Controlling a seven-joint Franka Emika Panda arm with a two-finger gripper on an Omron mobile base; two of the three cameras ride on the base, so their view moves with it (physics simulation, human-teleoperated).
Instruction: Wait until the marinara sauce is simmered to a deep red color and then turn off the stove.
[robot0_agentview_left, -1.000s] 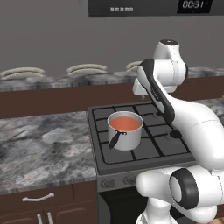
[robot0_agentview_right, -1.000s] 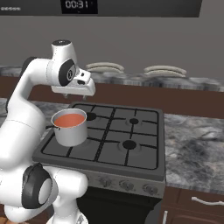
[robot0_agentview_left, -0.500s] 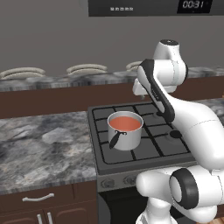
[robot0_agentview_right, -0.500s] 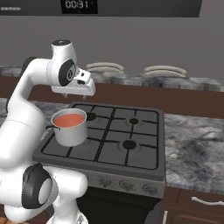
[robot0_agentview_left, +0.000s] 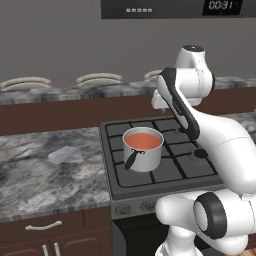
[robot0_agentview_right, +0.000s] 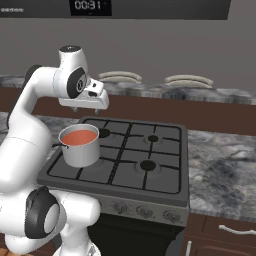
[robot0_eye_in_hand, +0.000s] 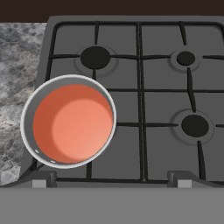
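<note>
Progress: waiting phase, by my reading; nothing about the stove suggests it has been switched off, and no knob is being touched.
Countertop: grey marbled countertop lies left of the range, bare where visible.
Saucepan: small steel saucepan stands on the front-left burner, its dark handle pointing toward the front edge.
Sauce: marinara sauce fills the pan as a smooth orange-red disc (paler at the centre in the hand view), not yet what I would call deep red.
Burners: the other three burners are uncovered; no flame can be made out anywhere.
Gripper: gripper hovers above the rear of the cooktop, well clear of the pan, fingers spread apart and holding nothing.
Knobs: front knobs sit in a row below the grates, far under the hand.
Left to do: keep watching the colour, then reach down to the knob for the front-left burner and turn it.
</note>
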